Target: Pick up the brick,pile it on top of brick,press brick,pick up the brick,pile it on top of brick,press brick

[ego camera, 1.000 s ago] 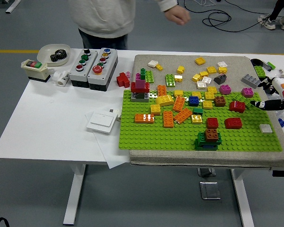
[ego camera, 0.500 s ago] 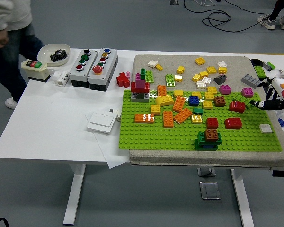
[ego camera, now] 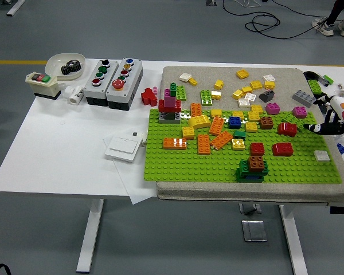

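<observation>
A green baseplate [ego camera: 218,166] lies on a grey mat and carries many loose bricks. Near its front sits a small stack, a brown brick on green bricks [ego camera: 253,166]. Behind that stack stand two red bricks [ego camera: 282,149] [ego camera: 257,148]. A red brick with a white stripe [ego camera: 286,128] lies near my right hand [ego camera: 324,123]. That hand comes in at the right edge, just off the baseplate's right side, with black fingers mostly closed and holding nothing. My left hand is out of view.
Loose yellow, white, grey and magenta bricks are scattered on the grey mat [ego camera: 229,73] behind the plate. At the table's left stand two button boxes [ego camera: 113,74], a switch box [ego camera: 41,83], a white bowl with a black gear [ego camera: 65,64], and a white wall switch [ego camera: 124,147] on paper.
The person at the far side walked away to the left and is out of view. My right hand drew back slightly toward the right edge.
</observation>
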You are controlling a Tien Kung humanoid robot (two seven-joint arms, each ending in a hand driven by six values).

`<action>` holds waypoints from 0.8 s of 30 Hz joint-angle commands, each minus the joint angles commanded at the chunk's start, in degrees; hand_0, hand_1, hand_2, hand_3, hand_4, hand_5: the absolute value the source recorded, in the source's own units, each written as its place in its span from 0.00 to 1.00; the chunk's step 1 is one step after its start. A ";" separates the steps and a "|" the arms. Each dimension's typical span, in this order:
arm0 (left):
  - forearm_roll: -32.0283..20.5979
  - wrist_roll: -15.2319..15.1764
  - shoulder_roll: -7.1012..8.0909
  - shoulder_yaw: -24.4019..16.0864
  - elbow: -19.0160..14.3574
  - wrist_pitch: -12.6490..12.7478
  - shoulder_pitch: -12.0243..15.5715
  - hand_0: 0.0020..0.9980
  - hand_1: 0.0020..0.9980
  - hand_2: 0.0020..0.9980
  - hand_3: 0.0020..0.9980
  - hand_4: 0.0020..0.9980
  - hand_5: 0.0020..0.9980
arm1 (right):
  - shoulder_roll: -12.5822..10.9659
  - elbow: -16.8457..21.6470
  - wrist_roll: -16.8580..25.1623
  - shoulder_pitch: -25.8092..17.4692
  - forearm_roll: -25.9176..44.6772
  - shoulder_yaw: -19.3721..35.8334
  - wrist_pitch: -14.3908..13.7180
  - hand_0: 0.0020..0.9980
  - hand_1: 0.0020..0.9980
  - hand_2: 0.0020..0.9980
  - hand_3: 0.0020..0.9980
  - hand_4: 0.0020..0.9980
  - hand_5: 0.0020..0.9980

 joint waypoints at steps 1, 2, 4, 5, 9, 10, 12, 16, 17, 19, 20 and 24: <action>-0.03 -0.01 0.00 0.02 0.00 0.01 -0.01 0.65 0.71 0.72 0.59 0.66 0.67 | 0.02 0.02 -0.44 -0.03 0.81 0.08 -0.06 0.41 0.21 0.26 0.88 1.00 0.72; -0.07 -0.01 0.01 0.04 0.00 0.02 -0.01 0.65 0.71 0.72 0.59 0.66 0.67 | 0.06 -0.04 -0.70 -0.07 1.54 0.13 -0.26 0.41 0.21 0.26 0.88 1.00 0.72; -0.18 -0.02 0.02 0.09 -0.01 0.05 -0.02 0.65 0.71 0.72 0.59 0.66 0.67 | 0.17 -0.34 -0.90 -0.19 3.57 0.30 -1.31 0.42 0.26 0.32 0.97 1.00 1.00; -0.17 -0.02 0.02 0.10 -0.02 0.05 -0.03 0.65 0.71 0.72 0.59 0.66 0.67 | 0.18 -0.53 -0.30 -0.29 4.93 0.44 -2.21 0.42 0.26 0.32 0.97 1.00 1.00; -0.14 -0.01 0.04 0.09 -0.03 0.03 -0.06 0.65 0.71 0.72 0.59 0.66 0.67 | 0.11 -0.71 1.52 -0.52 10.01 0.55 -2.53 0.42 0.26 0.32 0.97 1.00 1.00; -0.11 -0.01 0.04 0.08 -0.03 0.01 -0.06 0.65 0.71 0.72 0.59 0.66 0.67 | 0.12 -0.80 2.24 -0.57 11.31 0.63 -2.32 1.00 0.90 0.93 1.00 1.00 1.00; 0.01 0.00 0.05 0.04 -0.04 -0.05 -0.08 0.65 0.71 0.72 0.59 0.66 0.67 | 0.13 -1.04 3.74 -0.68 13.74 0.73 -1.94 1.00 0.90 0.93 1.00 1.00 1.00; 0.05 0.02 0.07 0.01 -0.05 -0.09 -0.11 0.65 0.70 0.72 0.59 0.66 0.67 | 0.10 -1.64 6.22 -0.84 18.84 0.73 -0.59 1.00 0.94 0.97 1.00 1.00 1.00; 0.04 0.01 0.07 0.01 -0.04 -0.08 -0.10 0.65 0.70 0.72 0.59 0.66 0.67 | 0.09 -1.75 6.78 -0.88 20.74 0.69 -0.14 1.00 0.94 0.97 1.00 1.00 1.00; 0.07 0.03 0.06 -0.02 -0.04 -0.09 -0.11 0.65 0.70 0.72 0.59 0.66 0.67 | 0.07 -1.81 7.99 -0.96 24.82 0.57 1.12 1.00 0.94 0.97 1.00 1.00 1.00; 0.05 0.03 0.07 0.00 -0.04 -0.09 -0.10 0.65 0.70 0.72 0.59 0.66 0.67 | 0.06 -1.78 8.57 -1.02 26.73 0.55 1.86 1.00 0.94 0.97 1.00 1.00 1.00; 0.08 0.04 0.06 0.00 -0.05 -0.11 -0.12 0.65 0.70 0.72 0.59 0.66 0.67 | 0.08 -1.58 10.22 -1.19 36.22 0.76 4.63 1.00 0.93 0.96 1.00 1.00 1.00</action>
